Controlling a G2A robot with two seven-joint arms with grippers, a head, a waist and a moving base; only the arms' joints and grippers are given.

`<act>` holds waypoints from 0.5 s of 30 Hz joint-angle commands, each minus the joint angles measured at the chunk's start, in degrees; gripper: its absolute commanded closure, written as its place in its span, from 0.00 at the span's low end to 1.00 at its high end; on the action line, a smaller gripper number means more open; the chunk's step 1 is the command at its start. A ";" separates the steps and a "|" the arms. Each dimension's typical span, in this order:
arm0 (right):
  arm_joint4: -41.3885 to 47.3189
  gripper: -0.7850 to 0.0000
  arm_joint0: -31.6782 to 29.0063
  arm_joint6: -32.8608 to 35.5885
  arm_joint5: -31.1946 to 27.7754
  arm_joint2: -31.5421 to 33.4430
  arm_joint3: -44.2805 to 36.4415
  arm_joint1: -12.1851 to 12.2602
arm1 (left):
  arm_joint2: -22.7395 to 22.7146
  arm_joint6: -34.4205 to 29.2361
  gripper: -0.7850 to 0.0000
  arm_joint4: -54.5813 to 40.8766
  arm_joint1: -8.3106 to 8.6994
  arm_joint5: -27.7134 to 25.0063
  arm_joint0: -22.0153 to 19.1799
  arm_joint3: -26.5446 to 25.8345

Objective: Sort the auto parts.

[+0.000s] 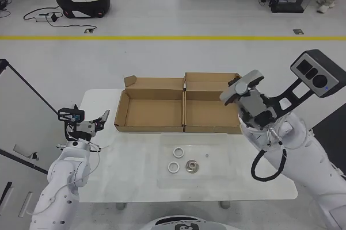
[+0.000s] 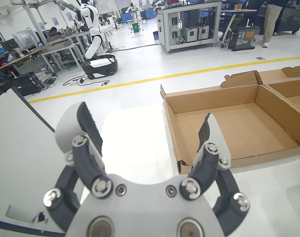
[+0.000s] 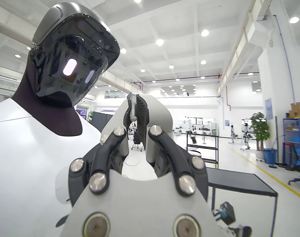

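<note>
Brown cardboard left box (image 1: 120, 112) and matching right box (image 1: 213, 92) are sitting open, side by side, at twelve o'clock on the white desk (image 1: 132, 184) in the top view. Two white rings (image 1: 178, 152) and a silver gear-like metal part (image 1: 191, 167) are lying toward six o'clock.

Left wrist view: the left claw (image 2: 146, 114) is hanging released near the left box.

Right wrist view: the right claw (image 3: 137, 99) is clenching a grey threaded metal bolt (image 3: 132, 108).
</note>
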 commanded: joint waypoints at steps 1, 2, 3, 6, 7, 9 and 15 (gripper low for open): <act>1.53 1.00 -1.43 3.04 -0.37 3.03 1.49 0.71 | 0.00 0.00 0.00 0.00 0.00 0.00 0.00 0.00; 2.01 1.00 -2.17 4.99 -0.43 4.59 2.31 1.14 | 0.00 0.00 0.00 0.00 0.00 0.00 0.00 0.00; 2.87 1.00 -2.97 6.70 -0.58 6.12 2.92 1.55 | 0.00 0.00 0.00 0.00 0.00 0.00 0.00 0.00; 4.98 1.00 -5.26 12.94 -0.42 10.92 4.85 2.91 | 0.00 0.00 0.00 0.00 0.00 0.00 0.00 0.00; 5.58 1.00 -5.96 15.43 -0.32 12.62 5.52 3.40 | 0.00 0.00 0.00 0.00 0.00 0.00 0.00 0.00; 7.93 1.00 -7.38 19.70 -0.20 15.71 6.57 4.31 | 0.00 0.00 0.00 0.00 0.00 0.00 0.00 0.00; 11.82 1.00 -9.36 33.48 2.43 23.97 9.89 6.69 | 0.00 0.00 0.00 0.00 0.00 0.00 0.00 0.00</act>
